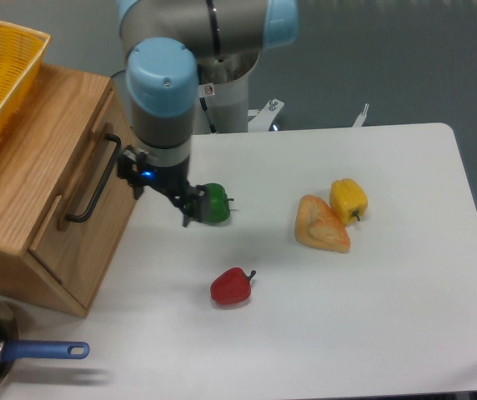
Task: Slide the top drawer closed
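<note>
Camera view: the top drawer (84, 179) sits in the wooden cabinet (30, 208) at the left of the table (372, 317), its black bar handle (97, 179) facing right. The gripper (193, 208) hangs just right of the handle, in front of a green pepper (215, 202); finger spacing cannot be determined. A red pepper (232, 286) lies nearer, a yellow pepper (348, 198) to the right.

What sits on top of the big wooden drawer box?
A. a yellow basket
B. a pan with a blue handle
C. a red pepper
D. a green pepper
A: the yellow woven plastic basket rests on top of the light oak wooden cabinet, while the peppers and the pan are down on the white table.
</note>
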Robot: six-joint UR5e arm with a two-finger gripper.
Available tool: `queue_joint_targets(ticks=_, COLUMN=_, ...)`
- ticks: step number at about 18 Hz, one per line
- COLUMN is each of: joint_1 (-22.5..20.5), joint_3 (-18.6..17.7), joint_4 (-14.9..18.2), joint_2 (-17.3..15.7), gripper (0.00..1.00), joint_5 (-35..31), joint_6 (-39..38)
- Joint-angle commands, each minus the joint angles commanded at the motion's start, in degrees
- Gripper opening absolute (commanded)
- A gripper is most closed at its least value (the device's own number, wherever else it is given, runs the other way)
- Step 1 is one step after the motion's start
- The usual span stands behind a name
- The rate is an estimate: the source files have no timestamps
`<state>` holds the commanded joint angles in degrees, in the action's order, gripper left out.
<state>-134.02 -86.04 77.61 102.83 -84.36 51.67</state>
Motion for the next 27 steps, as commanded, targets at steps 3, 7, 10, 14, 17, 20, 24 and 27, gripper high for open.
queue_joint_targets(ticks=3, joint_1=-2.55, joint_3=0.09, joint_4=-0.09, joint_2=0.00, gripper=1.00, joint_5=-5.45, joint_6=7.37)
queue_joint_targets(ticks=7, joint_1=-5.63, joint_3=0.00, joint_4=-0.18, joint_2=0.17, gripper=1.00, joint_5=-6.43, joint_6=14.77)
queue_joint_targets(ticks=10, joint_1=-6.86, joint_3=0.26, joint_4=-0.18, joint_2=0.00, gripper=1.00, joint_5=-6.69, joint_6=21.26)
queue_joint_targets(ticks=14, joint_1=-10.72, joint_3=-0.26, joint_4=-0.27, joint_2=-0.61, gripper=1.00, joint_5=-6.69, joint_6=31.80)
queue_joint_targets(ticks=17, joint_1=-13.53, joint_3=-1.58, joint_4=-0.35, joint_2=-1.40, gripper=1.00, joint_5=-6.69, joint_6=35.07)
queue_joint_targets(ticks=20, joint_1=-16.52, joint_3=-1.76, joint_4=-0.26, joint_2=-1.76, gripper=1.00, joint_5=-6.61, joint_6=40.42)
queue_joint_targets(ticks=24, joint_1=-20.83, joint_3=-2.02, joint_4=-0.26, joint_2=-2.20, gripper=1.00, joint_5=-6.52, joint_6=47.46)
queue_joint_targets(ticks=27, joint_1=-21.19, joint_3=-2.02, joint_4=-0.44, joint_2=-2.20, gripper=1.00, joint_5=-6.61, joint_6=52.55)
